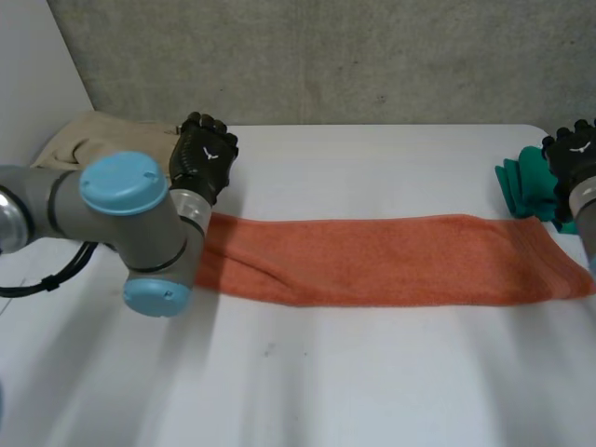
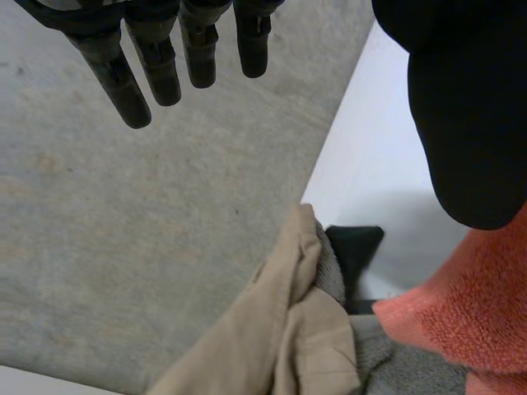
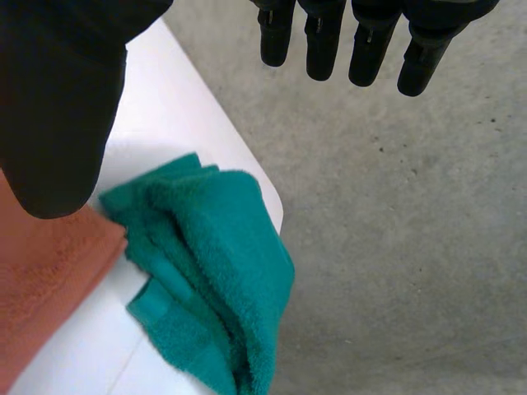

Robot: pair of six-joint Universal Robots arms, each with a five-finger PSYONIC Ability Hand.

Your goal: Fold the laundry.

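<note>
The orange towel (image 1: pixel 391 261) lies flat on the table (image 1: pixel 372 391) as one long strip, going from side to side. Its left end is at the left hand (image 1: pixel 205 154) and its right end is at the right hand (image 1: pixel 573 154). Each hand is just behind its end of the towel, with the fingers pointing to the far edge of the table. On both hands the fingers are straight, apart from the thumb, and they hold nothing. A beige cloth (image 1: pixel 84 140) lies beside the left hand. A green towel (image 1: pixel 521 182) lies beside the right hand.
</note>
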